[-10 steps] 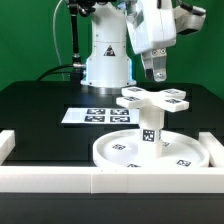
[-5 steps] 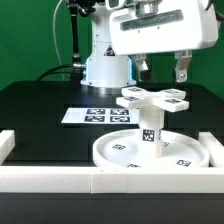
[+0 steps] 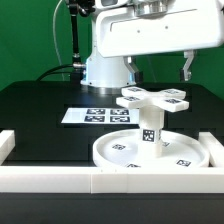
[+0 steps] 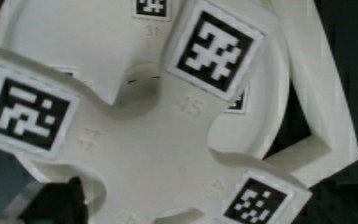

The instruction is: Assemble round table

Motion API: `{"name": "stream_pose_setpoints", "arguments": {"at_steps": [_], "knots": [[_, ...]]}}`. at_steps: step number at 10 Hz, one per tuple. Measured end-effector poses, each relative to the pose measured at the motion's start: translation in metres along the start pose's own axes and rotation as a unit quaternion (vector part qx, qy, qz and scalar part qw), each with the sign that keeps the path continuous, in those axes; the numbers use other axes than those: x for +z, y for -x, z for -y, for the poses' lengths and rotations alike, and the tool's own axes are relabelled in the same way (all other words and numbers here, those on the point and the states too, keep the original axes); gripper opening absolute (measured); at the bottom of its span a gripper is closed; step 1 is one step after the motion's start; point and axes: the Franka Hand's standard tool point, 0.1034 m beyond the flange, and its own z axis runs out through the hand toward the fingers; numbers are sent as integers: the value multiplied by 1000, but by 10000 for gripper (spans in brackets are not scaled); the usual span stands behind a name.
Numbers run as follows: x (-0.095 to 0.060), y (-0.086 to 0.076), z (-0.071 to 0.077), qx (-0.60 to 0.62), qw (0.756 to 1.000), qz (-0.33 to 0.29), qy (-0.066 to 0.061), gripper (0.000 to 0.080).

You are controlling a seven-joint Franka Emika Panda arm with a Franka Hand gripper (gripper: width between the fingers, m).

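Note:
The round disc lies flat at the table's front. The short post stands upright on its middle. The lobed foot piece sits on top of the post. My gripper hangs above the foot piece, clear of it, turned broadside to the exterior view. Its two fingers stand wide apart with nothing between them. In the wrist view the foot piece with its square tags fills the picture from close above. My fingertips show at the bottom corners there.
The marker board lies behind the disc toward the exterior view's left. White barrier bars run along the front and at the left. The arm's base stands at the back.
My gripper has turned from side-on to broadside over the foot piece. The disc, post and foot piece have not moved.

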Motion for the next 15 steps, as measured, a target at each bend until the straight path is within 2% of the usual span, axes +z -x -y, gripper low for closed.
{"name": "stream_pose_setpoints", "arguments": {"at_steps": [2, 3, 4, 7, 8, 10, 12, 15], "knots": [[3, 2, 3, -111, 994, 6, 14, 649], [1, 3, 11, -167, 985, 9, 32, 649], [0, 3, 18, -206, 978, 9, 35, 649], [0, 2, 15, -310, 950, 13, 34, 649], [0, 1, 12, -375, 926, 15, 34, 649], [1, -3, 4, -503, 863, 22, 37, 649], [-1, -6, 4, -575, 817, 24, 40, 649], [0, -7, 0, -648, 760, 29, 39, 649]]}}
